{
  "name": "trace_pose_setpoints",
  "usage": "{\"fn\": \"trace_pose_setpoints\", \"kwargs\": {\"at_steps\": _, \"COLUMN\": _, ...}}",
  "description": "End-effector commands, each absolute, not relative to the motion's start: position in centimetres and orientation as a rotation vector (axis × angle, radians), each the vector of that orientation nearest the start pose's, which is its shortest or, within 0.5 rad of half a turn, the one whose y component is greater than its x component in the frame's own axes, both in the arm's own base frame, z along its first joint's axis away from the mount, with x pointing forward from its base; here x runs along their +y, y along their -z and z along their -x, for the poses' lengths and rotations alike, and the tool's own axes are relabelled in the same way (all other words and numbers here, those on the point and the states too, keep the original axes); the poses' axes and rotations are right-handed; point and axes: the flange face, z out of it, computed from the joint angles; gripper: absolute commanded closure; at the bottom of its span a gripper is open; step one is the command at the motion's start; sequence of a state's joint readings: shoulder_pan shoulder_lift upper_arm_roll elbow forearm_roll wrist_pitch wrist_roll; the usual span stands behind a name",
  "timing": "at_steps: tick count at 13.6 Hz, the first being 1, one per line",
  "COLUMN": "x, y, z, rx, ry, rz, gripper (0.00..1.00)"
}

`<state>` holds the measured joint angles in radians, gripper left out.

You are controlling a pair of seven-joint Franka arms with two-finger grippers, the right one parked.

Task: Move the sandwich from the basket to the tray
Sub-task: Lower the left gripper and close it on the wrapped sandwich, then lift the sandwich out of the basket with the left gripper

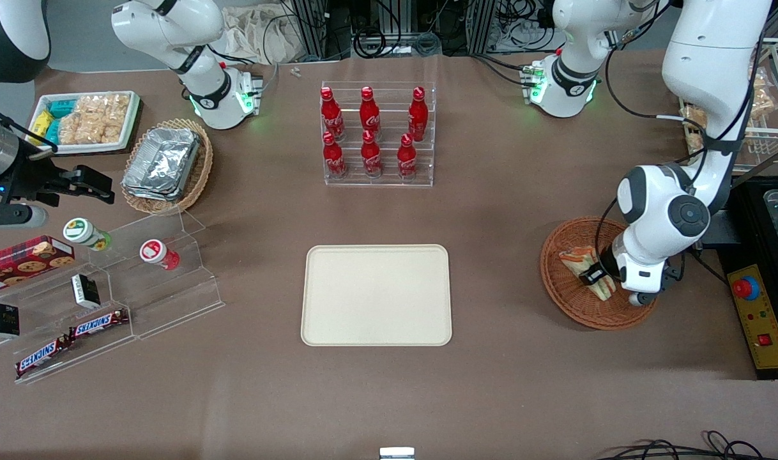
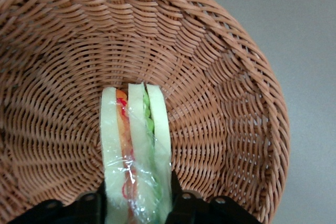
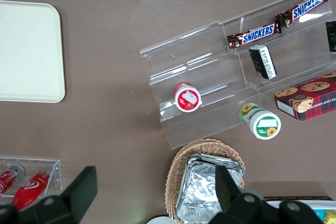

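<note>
The sandwich (image 1: 577, 262) lies in the round reddish-brown wicker basket (image 1: 558, 284) toward the working arm's end of the table. It is a plastic-wrapped wedge with pale bread and orange and green layers (image 2: 135, 135). My left gripper (image 1: 594, 275) reaches down into the basket (image 2: 226, 103). Its two black fingers (image 2: 177, 199) press against the wedge's two bread faces, so the gripper (image 2: 136, 203) is shut on the sandwich. The sandwich still rests on the basket floor. The cream-beige tray (image 1: 376, 295) lies bare at the table's middle, well apart from the basket.
A clear rack of red cola bottles (image 1: 377, 134) stands farther from the front camera than the tray. A tan basket with foil containers (image 1: 165, 166), a white snack tray (image 1: 85, 118) and an acrylic step shelf (image 1: 140, 281) sit toward the parked arm's end. A yellow control box (image 1: 756, 313) lies beside the basket.
</note>
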<state>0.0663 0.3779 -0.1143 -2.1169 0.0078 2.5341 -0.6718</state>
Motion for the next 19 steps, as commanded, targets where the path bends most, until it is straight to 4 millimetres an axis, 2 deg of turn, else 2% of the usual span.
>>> {"fn": "trace_pose_setpoints", "kwargs": {"at_steps": 1, "x": -2.6, "y": -27.5, "z": -57.1, "rx": -0.96, "ry": 0.013, "rz": 3.016, "gripper": 1.0}}
{"fn": "trace_pose_setpoints", "kwargs": {"at_steps": 3, "x": -3.1, "y": -31.9, "z": -57.9, "rx": -0.968, "ry": -0.006, "rz": 3.004, "gripper": 1.0}}
{"fn": "trace_pose_setpoints", "kwargs": {"at_steps": 5, "x": -4.9, "y": -39.4, "z": -59.5, "rx": -0.93, "ry": -0.045, "rz": 3.008, "gripper": 1.0}}
{"fn": "trace_pose_setpoints", "kwargs": {"at_steps": 7, "x": -5.7, "y": -46.4, "z": -61.0, "rx": -0.914, "ry": -0.095, "rz": 3.005, "gripper": 1.0}}
{"fn": "trace_pose_setpoints", "kwargs": {"at_steps": 9, "x": -7.7, "y": -50.5, "z": -61.8, "rx": -0.872, "ry": -0.085, "rz": 3.042, "gripper": 1.0}}
{"fn": "trace_pose_setpoints", "kwargs": {"at_steps": 11, "x": -10.0, "y": -51.0, "z": -61.6, "rx": -0.81, "ry": -0.065, "rz": 3.074, "gripper": 1.0}}
{"fn": "trace_pose_setpoints", "kwargs": {"at_steps": 13, "x": -14.9, "y": -51.2, "z": -61.0, "rx": -0.662, "ry": -0.035, "rz": 3.141, "gripper": 1.0}}
{"fn": "trace_pose_setpoints", "kwargs": {"at_steps": 14, "x": -18.1, "y": -50.5, "z": -60.6, "rx": -0.552, "ry": -0.037, "rz": 3.173, "gripper": 1.0}}
{"fn": "trace_pose_setpoints", "kwargs": {"at_steps": 15, "x": -20.7, "y": -49.6, "z": -60.2, "rx": -0.416, "ry": -0.052, "rz": 3.202, "gripper": 1.0}}
{"fn": "trace_pose_setpoints", "kwargs": {"at_steps": 16, "x": -23.8, "y": -48.0, "z": -59.9, "rx": -0.277, "ry": -0.07, "rz": 3.233, "gripper": 1.0}}
{"fn": "trace_pose_setpoints", "kwargs": {"at_steps": 19, "x": -32.9, "y": -42.7, "z": -59.5, "rx": -0.004, "ry": 0.024, "rz": 3.25, "gripper": 1.0}}
